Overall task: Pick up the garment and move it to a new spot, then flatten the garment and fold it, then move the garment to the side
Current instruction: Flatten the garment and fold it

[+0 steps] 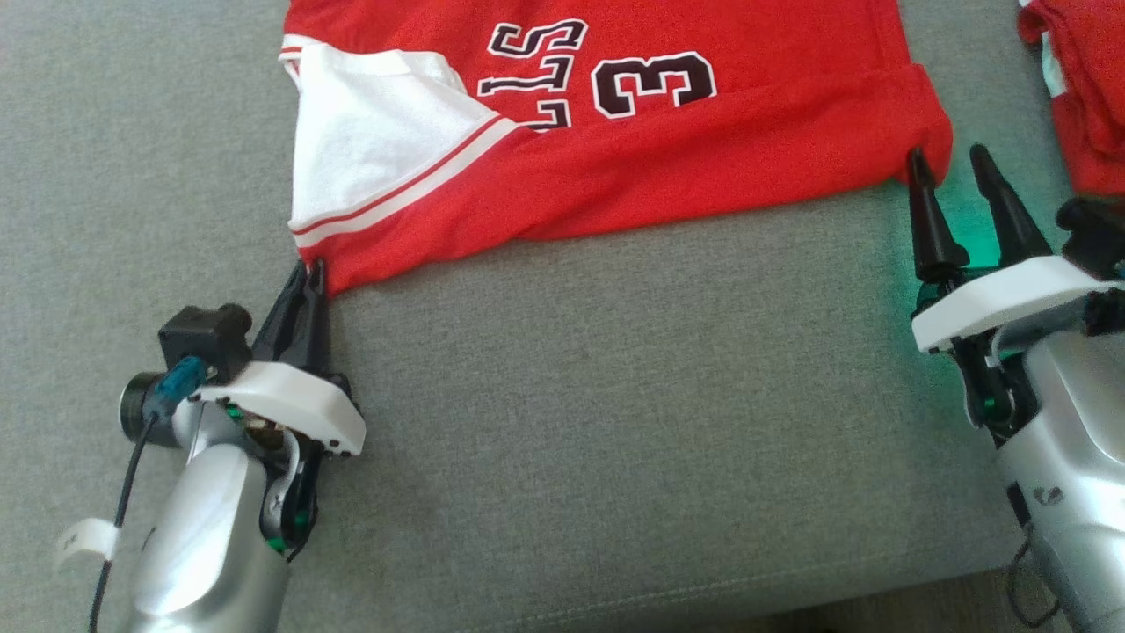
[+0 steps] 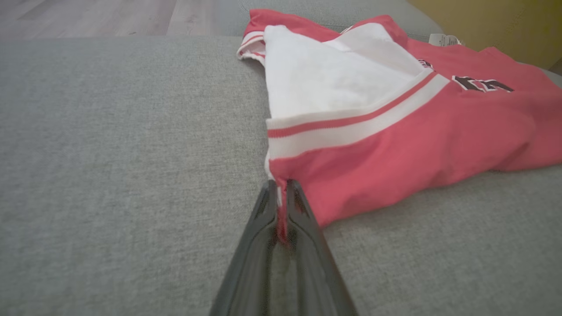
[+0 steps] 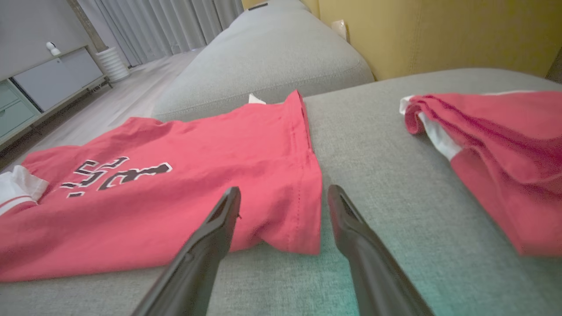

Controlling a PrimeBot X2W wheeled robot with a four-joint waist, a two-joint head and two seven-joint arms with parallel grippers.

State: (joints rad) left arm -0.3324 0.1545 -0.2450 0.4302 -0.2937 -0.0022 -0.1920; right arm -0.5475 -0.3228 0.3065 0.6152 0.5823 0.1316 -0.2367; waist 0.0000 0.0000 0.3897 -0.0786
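Left fingers (image 2: 307,228) tight on one corner of the red jersey (image 1: 703,167), right fingers (image 3: 213,237) apart around another

Head view: mounted high, facing steeply down on the grey sofa seat (image 1: 615,396), whose front edge runs along the bottom; middle distance

Left wrist view: low, skimming the seat along the left gripper (image 2: 281,184), very near the jersey (image 2: 395,145) at its striped corner

Right wrist view: low, along the right gripper (image 3: 283,191), near the jersey's hem corner, facing a further grey cushion (image 3: 263,57)

Shared: all three take in the jersey; head and right wrist views both catch a second red garment (image 3: 505,153) toward the seat's right edge
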